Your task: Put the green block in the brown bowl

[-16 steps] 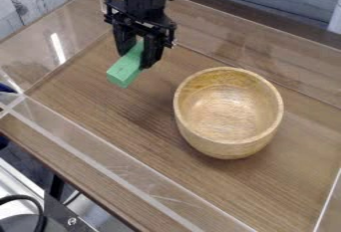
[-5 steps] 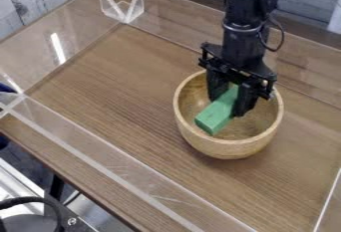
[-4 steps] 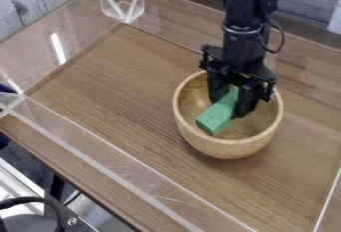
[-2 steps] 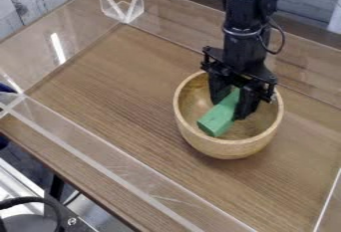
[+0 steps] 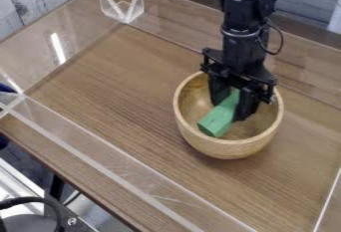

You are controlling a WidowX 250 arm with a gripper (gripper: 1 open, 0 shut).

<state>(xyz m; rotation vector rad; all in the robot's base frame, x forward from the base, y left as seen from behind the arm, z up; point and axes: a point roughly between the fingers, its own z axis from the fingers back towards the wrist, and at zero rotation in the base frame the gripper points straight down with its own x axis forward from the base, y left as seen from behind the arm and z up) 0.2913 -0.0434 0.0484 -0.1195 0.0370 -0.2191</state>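
gripper: pointing straight down inside the bowl, fingers either side of the block, gripping it | block: tilted, lower end in the bowl, centre-right of frame | bowl: on the wooden table

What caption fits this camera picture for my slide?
Gripper lowers the green block into the brown bowl.

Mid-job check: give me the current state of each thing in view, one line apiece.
end effector: pointing down inside the bowl, jaws closed around the block.
green block: tilted, inside the bowl, gripped at its upper end; whether its lower end touches the bowl's floor is unclear.
brown bowl: upright on the table, holding the block.
wooden table: flat, bearing the bowl.
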